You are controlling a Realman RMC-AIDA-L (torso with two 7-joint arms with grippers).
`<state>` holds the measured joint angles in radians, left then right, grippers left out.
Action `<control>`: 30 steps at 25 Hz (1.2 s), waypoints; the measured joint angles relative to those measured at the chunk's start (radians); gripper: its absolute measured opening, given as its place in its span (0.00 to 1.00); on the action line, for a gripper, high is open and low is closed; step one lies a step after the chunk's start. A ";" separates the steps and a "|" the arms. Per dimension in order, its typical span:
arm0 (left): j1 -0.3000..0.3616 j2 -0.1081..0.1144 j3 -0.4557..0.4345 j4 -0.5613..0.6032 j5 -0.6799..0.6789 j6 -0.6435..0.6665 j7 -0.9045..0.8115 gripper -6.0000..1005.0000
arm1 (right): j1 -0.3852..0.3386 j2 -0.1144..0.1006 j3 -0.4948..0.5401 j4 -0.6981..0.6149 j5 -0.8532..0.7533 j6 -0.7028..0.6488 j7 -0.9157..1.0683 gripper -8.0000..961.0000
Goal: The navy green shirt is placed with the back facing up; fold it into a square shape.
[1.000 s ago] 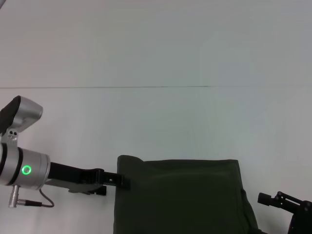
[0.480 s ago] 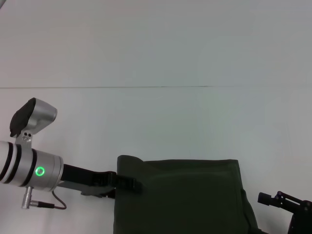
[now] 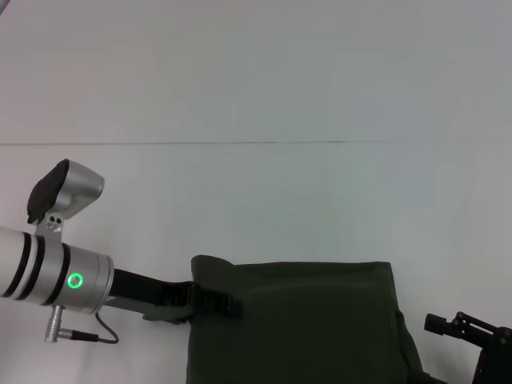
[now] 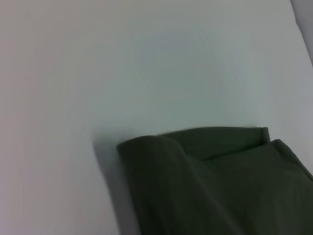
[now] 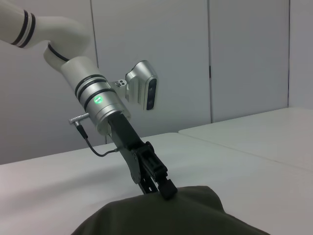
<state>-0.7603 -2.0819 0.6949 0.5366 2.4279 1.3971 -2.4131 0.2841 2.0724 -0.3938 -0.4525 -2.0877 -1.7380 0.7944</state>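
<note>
Counter [image 3: 256,200]: broad, plain white surface with a matte finish. One thin dark seam line crosses it from side to side in the far half of the head view; a similar joint between two slabs shows in the right wrist view.

Item lying directly on it: navy green shirt [image 3: 296,328], one piece, dark olive fabric without print, folded into a roughly rectangular block of several layers. Position: near edge of the counter, centre to right in the head view, running out of view at the bottom. Far left corner rounded and slightly puffed up; far edge straight; layered edges visible along the right side.
</note>
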 joint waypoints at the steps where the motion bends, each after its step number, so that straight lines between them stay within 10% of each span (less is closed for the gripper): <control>1: -0.002 0.000 0.002 0.000 0.000 0.001 0.001 0.88 | 0.000 0.000 0.000 0.000 0.000 0.000 0.000 0.85; 12: 0.003 -0.001 0.009 0.000 0.000 -0.040 0.003 0.67 | 0.005 0.003 0.001 0.000 0.005 0.001 0.001 0.85; 25: 0.007 -0.001 0.003 0.006 -0.003 -0.062 0.008 0.07 | 0.017 0.005 0.003 0.000 0.006 0.001 0.002 0.85; 30: 0.007 -0.001 -0.004 0.006 -0.017 -0.077 0.014 0.06 | 0.021 0.005 0.004 0.000 0.006 0.002 0.003 0.85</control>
<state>-0.7533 -2.0828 0.6911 0.5425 2.4113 1.3203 -2.3994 0.3047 2.0770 -0.3902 -0.4525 -2.0813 -1.7363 0.7970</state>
